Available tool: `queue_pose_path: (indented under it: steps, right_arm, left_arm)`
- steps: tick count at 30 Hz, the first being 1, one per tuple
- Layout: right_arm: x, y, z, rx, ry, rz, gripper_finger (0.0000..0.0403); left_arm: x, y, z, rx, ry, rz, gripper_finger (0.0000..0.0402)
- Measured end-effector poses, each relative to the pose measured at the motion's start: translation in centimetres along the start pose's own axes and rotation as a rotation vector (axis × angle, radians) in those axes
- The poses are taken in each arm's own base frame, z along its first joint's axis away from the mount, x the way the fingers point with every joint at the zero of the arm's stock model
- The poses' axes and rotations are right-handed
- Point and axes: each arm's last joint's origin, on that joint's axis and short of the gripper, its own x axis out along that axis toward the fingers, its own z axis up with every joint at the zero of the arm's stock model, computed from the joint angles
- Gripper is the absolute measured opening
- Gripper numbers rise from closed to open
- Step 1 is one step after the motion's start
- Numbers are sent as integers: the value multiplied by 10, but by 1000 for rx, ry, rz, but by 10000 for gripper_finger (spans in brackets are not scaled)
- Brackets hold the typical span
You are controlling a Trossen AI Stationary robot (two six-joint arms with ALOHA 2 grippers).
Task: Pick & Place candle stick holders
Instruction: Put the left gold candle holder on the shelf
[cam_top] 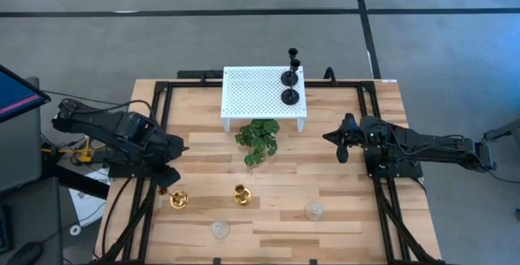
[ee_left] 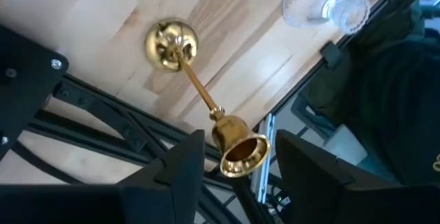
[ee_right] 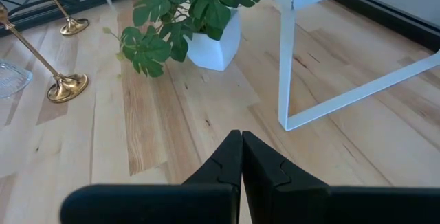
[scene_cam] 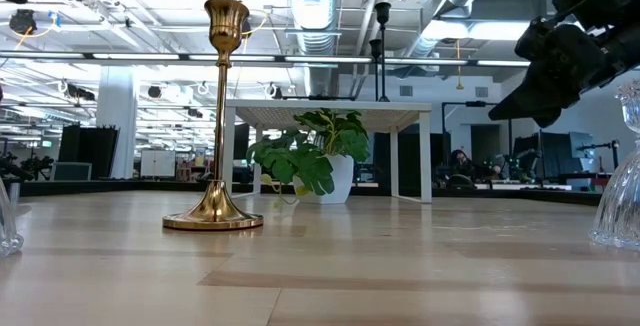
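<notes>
- Left hand (ee_left: 234,159): fingers apart, holding nothing, directly above the leftmost gold holder (cam_top: 179,200), which stands upright on the table (cam_top: 341,208). Its cup sits between the open fingers in the left wrist view.
- That gold holder: judged rigid metal, polished so likely slippery, top-heavy on a thin stem. Best hold looks to be the stem just under the cup.
- Second gold holder (cam_top: 241,193): upright, just beyond the left hand toward the right hand. Same handling expected.
- Two clear glass holders (cam_top: 219,229) (cam_top: 314,210): nearer the table's front edge. Judged fragile and slick; light squeeze low on the body.
- Two black holders (cam_top: 290,76): already on the white perforated stand (cam_top: 252,94).
- Right hand (ee_right: 240,157): fingers pressed together, empty, waiting beside the stand, well apart from every holder.
</notes>
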Motion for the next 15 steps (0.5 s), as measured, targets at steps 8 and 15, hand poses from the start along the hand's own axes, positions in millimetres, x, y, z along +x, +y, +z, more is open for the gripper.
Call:
queue_pose_path:
  steps: [8, 15]
  right_arm:
    - [0, 0, 0, 0, -2, 0, 0]
    - [0, 0, 0, 6, -4, 1, 0]
  left_arm:
    - [2, -2, -6, 41, 41, 7, 159]
    - [9, 1, -7, 47, 65, 45, 161]
